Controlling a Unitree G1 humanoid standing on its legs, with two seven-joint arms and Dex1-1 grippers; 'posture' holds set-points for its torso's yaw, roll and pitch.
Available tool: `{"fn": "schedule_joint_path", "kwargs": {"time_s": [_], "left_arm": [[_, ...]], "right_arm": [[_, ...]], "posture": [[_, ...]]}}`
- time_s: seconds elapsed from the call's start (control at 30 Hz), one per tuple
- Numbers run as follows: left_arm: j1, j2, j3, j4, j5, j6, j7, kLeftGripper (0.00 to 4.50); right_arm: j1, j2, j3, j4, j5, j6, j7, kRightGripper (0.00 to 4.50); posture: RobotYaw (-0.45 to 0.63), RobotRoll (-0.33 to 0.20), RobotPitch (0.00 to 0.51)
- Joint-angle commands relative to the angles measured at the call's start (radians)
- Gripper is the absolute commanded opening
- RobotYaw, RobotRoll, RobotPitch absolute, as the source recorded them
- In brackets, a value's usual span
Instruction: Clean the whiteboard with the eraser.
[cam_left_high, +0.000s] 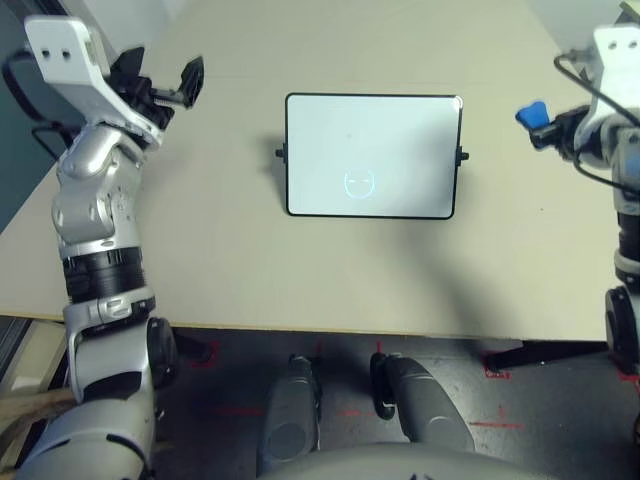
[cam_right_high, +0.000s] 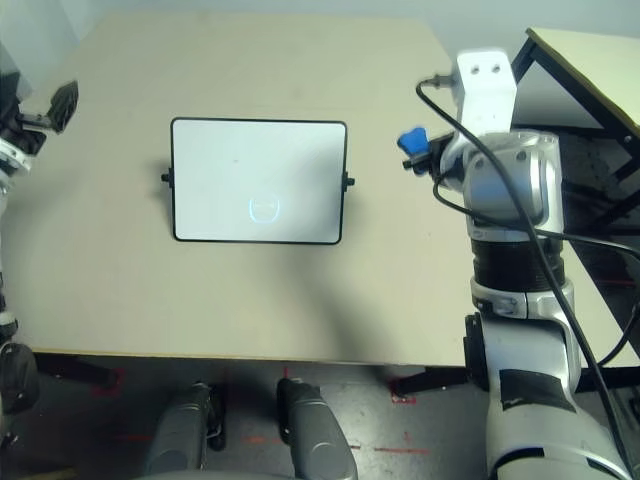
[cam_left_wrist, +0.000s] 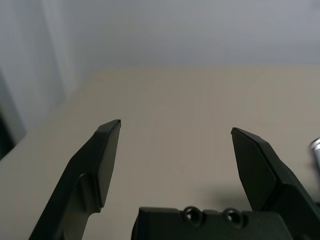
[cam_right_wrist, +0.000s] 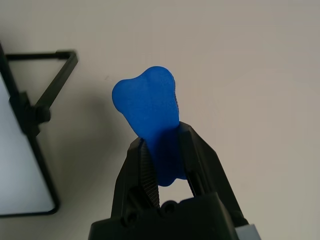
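Now | right claw (cam_right_wrist: 165, 165) pinching eraser (cam_right_wrist: 150, 107) | left claw (cam_left_wrist: 175, 130) spread | whiteboard (cam_left_high: 372, 155): small blue circle reflection, no readable writing

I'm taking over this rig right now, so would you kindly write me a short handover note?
Left gripper: open, empty, above the table's left side.
Right gripper: shut on the eraser, off the whiteboard's right edge.
Whiteboard: mid-table on its stand, with a small blue reflection low on its face.
Done: eraser picked up.
Left: put down the eraser.

Beige table (cam_left_high: 300, 280), dark floor (cam_left_high: 230, 390) with red marks, second table (cam_right_high: 590, 60)
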Motion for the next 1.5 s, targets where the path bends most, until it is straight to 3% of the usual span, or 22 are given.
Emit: {"fn": "schedule_joint_path", "kwargs": {"time_s": [0.03, 0.2, 0.53, 0.7, 0.87, 0.9, 1.0, 1.1, 1.3, 1.5], "left_arm": [[0.018, -0.012, -0.001, 0.069, 0.01, -0.066, 0.002, 4.5], [0.013, -0.043, -0.03, 0.149, 0.011, -0.102, -0.006, 4.5], [-0.015, -0.085, -0.086, 0.178, -0.001, -0.095, -0.054, 4.5], [-0.026, -0.092, -0.115, 0.182, 0.003, -0.087, -0.075, 4.5], [-0.038, -0.09, -0.129, 0.179, 0.003, -0.083, -0.095, 4.5], [-0.042, -0.086, -0.129, 0.181, 0.007, -0.096, -0.095, 4.5], [-0.052, -0.079, -0.124, 0.194, 0.013, -0.125, -0.088, 4.5], [-0.063, -0.077, -0.115, 0.222, 0.027, -0.186, -0.059, 4.5], [-0.066, -0.082, -0.092, 0.339, 0.087, -0.374, 0.069, 4.5], [-0.034, -0.094, -0.055, 0.438, 0.098, -0.505, 0.18, 4.5]], "right_arm": [[0.006, 0.039, -0.039, 0.071, 0.046, -0.009, -0.069, 0.79], [-0.003, 0.091, -0.072, 0.245, 0.071, -0.116, -0.185, 0.79], [0.002, 0.121, -0.1, 0.32, 0.127, -0.142, -0.297, 0.79], [0.02, 0.121, -0.149, 0.246, 0.173, -0.116, -0.327, 2.51], [0.031, 0.102, -0.236, 0.053, 0.233, -0.032, -0.333, 4.11], [0.026, 0.09, -0.268, 0.015, 0.249, -0.076, -0.33, 4.43], [0.059, 0.045, -0.315, -0.045, 0.259, -0.157, -0.337, 4.47], [0.133, 0.06, -0.387, -0.019, 0.282, -0.434, -0.357, 4.47], [0.29, 0.12, -0.401, 0.263, 0.266, -1.038, -0.412, 4.47], [0.264, 0.136, -0.412, 0.563, 0.293, -1.362, -0.453, 4.47]], "posture": [[0.0, 0.0, 0.134], [-0.01, 0.0, 0.134], [-0.02, 0.0, 0.136], [-0.04, 0.0, 0.144], [-0.06, 0.0, 0.15], [-0.06, 0.0, 0.149], [-0.07, 0.0, 0.149], [-0.1, 0.0, 0.149], [-0.1, 0.0, 0.146], [-0.07, 0.0, 0.126]]}}
